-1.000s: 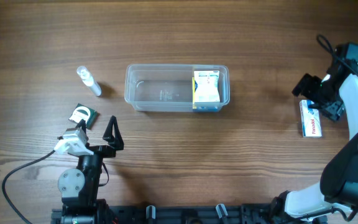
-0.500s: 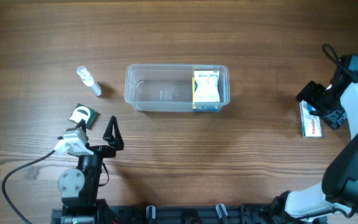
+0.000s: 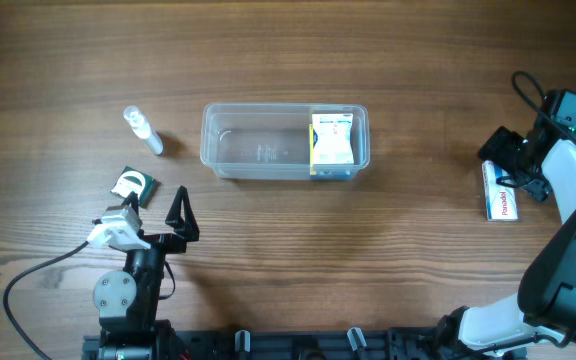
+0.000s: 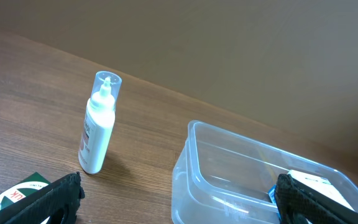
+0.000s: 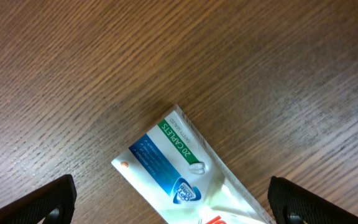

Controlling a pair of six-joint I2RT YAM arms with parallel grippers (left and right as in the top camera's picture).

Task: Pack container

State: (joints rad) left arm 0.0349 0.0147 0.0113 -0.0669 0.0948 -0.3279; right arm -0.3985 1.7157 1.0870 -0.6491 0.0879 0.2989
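Note:
The clear container (image 3: 258, 150) sits at the table's middle with a white and blue medicine box (image 3: 332, 142) in its right end; it also shows in the left wrist view (image 4: 241, 174). A white medicine box (image 3: 501, 195) lies flat at the far right, and in the right wrist view (image 5: 185, 168) it lies between the fingertips. My right gripper (image 3: 513, 168) is open, just above that box, its jaws wide apart on either side. My left gripper (image 3: 180, 212) is open and empty at the front left, pointing toward the container.
A small white bottle (image 3: 144, 131) lies left of the container; it shows in the left wrist view (image 4: 98, 124). A dark green packet (image 3: 133, 185) lies near the left gripper. A black cable (image 3: 28, 280) runs along the front left.
My right gripper has moved right and slightly down toward the white box at the far right. The left arm and the container have not moved.

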